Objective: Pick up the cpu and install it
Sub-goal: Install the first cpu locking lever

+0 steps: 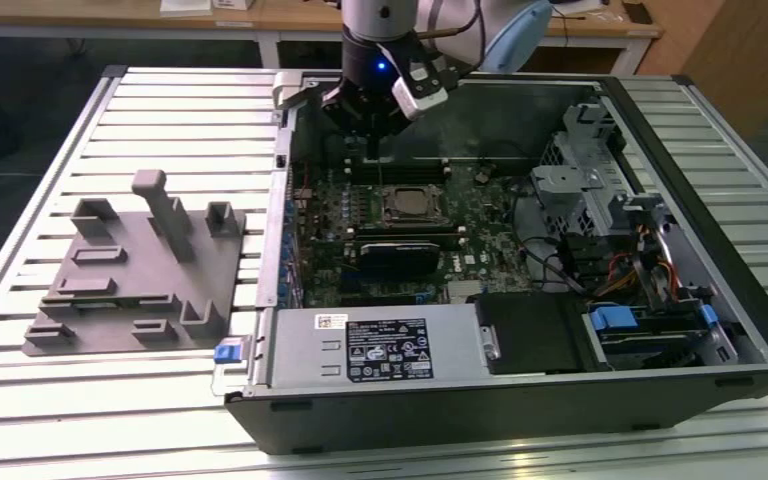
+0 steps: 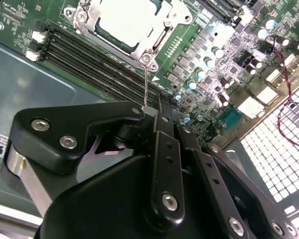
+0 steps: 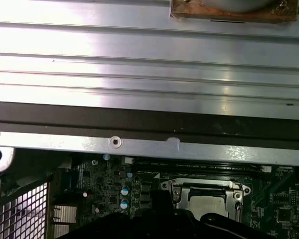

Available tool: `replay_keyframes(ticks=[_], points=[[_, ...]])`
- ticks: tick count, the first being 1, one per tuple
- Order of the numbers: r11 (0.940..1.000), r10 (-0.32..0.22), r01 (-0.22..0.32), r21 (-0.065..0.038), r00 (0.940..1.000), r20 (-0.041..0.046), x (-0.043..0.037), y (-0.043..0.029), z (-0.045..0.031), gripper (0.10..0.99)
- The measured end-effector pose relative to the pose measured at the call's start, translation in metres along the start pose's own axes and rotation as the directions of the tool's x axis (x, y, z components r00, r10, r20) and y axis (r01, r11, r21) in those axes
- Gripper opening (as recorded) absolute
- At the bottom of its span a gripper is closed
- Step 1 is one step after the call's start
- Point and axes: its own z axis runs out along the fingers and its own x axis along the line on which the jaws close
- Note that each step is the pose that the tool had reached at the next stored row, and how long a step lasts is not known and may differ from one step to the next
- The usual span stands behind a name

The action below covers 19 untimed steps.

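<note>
One cpu (image 2: 123,22) sitting in socket (image 1: 407,205) already; end effector (image 1: 373,135) hovering beside it, fingers pinched together, gripping nothing.

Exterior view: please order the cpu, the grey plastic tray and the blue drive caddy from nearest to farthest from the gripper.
1. The cpu, in its socket on the motherboard just below the gripper.
2. The grey plastic tray, outside the case toward the exterior view's left.
3. The blue drive caddy, at the case's lower corner toward the exterior view's right.
</note>
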Motion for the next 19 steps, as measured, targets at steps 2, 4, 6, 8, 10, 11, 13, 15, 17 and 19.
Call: replay_keyframes(ticks=[2, 4, 6, 8, 10, 11, 13, 15, 17, 19], points=[[1.0, 0.001, -0.001, 0.0, 1.0, 0.0, -0.0009, 0.0, 0.0, 0.106], [1.0, 0.003, -0.003, 0.0, 1.0, 0.0001, -0.0018, -0.0001, 0.0, 0.106], [1.0, 0.004, -0.004, 0.0, 1.0, 0.0001, -0.0028, -0.0001, 0.0001, 0.106], [1.0, 0.004, -0.004, 0.0, 1.0, 0.0001, -0.0039, -0.0001, 0.0001, 0.106], [1.0, 0.005, -0.005, 0.0, 1.0, 0.0002, -0.0051, -0.0002, 0.0002, 0.106], [1.0, 0.006, -0.006, 0.0, 1.0, 0.0003, -0.0057, -0.0002, 0.0003, 0.106], [1.0, 0.009, -0.009, 0.0, 1.0, 0.0004, -0.0083, -0.0003, 0.0004, 0.106], [0.9999, 0.011, -0.011, 0.0, 0.9999, 0.0005, -0.0109, -0.0004, 0.0007, 0.106], [0.9999, 0.013, -0.013, 0.0, 0.9999, 0.0005, -0.0136, -0.0005, 0.001, 0.106], [0.9999, 0.013, -0.013, 0.0, 0.9999, 0.0005, -0.0161, -0.0006, 0.0012, 0.106]])
